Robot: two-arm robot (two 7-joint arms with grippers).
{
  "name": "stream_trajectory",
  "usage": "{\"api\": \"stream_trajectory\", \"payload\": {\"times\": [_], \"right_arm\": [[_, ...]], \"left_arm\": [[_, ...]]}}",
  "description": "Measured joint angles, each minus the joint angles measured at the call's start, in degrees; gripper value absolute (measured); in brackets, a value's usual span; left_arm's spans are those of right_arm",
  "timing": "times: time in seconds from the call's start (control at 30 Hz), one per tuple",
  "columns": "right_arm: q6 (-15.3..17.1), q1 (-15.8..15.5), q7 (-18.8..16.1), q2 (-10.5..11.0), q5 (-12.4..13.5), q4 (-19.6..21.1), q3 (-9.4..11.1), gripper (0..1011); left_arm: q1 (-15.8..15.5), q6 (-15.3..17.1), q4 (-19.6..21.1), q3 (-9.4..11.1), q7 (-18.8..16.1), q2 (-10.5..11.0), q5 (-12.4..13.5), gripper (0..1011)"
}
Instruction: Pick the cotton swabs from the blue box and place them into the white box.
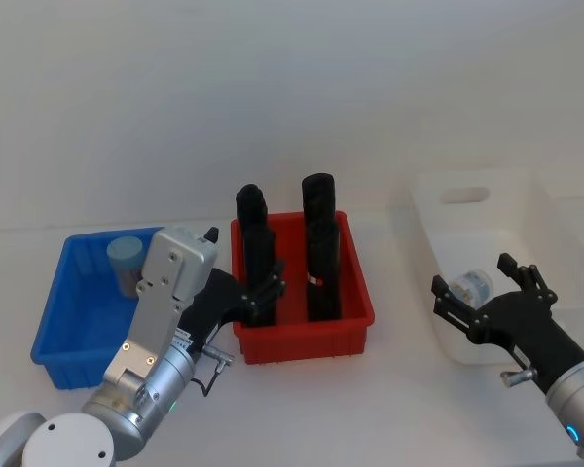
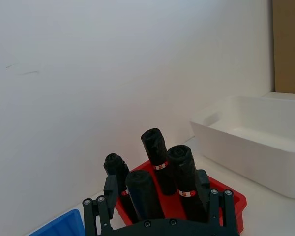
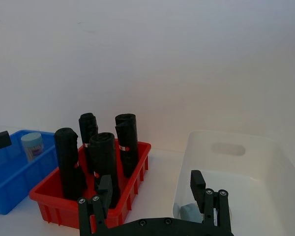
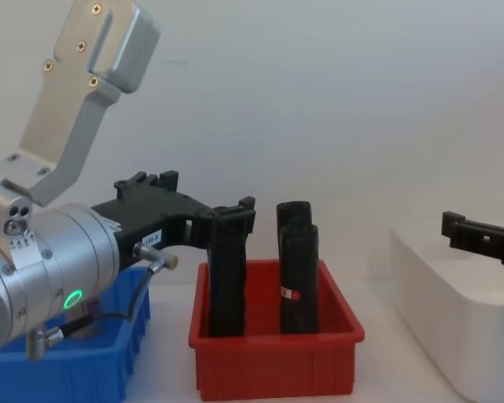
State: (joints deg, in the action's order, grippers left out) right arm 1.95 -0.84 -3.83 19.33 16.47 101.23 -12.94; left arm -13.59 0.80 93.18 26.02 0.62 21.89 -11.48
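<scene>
On the worktop, left to right, box with one jar at its far end, bin holding four upright rolls, tub with another jar in its near left corner, left gripper between box and bin, right gripper before the tub.

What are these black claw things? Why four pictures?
That's a robot with two arms, each ending in a black claw called a gripper. One picture is from its head, one from its chest, two from its wrists. On the white table: a bright blue plastic bin holding a small clear jar of cotton swabs, a red plastic bin of black rolls, and a big white tub with another swab jar lying inside. The left gripper is open by the red bin; the right gripper is open above the tub. Neither holds anything.
</scene>
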Motion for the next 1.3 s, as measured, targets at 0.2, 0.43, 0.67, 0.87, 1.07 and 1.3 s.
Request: {"api": "stream_trajectory", "payload": {"times": [0.2,0.43,0.67,0.87,1.07,1.3], "right_arm": [[0.0,0.0,0.0,0.0,0.0,0.0,0.0,1002],[0.0,0.0,0.0,0.0,0.0,0.0,0.0,1001],[0.0,0.0,0.0,0.0,0.0,0.0,0.0,1001],[0.0,0.0,0.0,0.0,0.0,0.0,0.0,1001],[0.0,0.0,0.0,0.0,0.0,0.0,0.0,1001],[0.0,0.0,0.0,0.0,0.0,0.0,0.0,1001]], "left_arm": [[0.0,0.0,0.0,0.0,0.0,0.0,0.0,1004],[0.0,0.0,0.0,0.0,0.0,0.0,0.0,1004],[0.0,0.0,0.0,0.0,0.0,0.0,0.0,1004],[0.0,0.0,0.0,0.0,0.0,0.0,0.0,1004],[0.0,0.0,0.0,0.0,0.0,0.0,0.0,1004],[0.0,0.0,0.0,0.0,0.0,0.0,0.0,1004]]}}
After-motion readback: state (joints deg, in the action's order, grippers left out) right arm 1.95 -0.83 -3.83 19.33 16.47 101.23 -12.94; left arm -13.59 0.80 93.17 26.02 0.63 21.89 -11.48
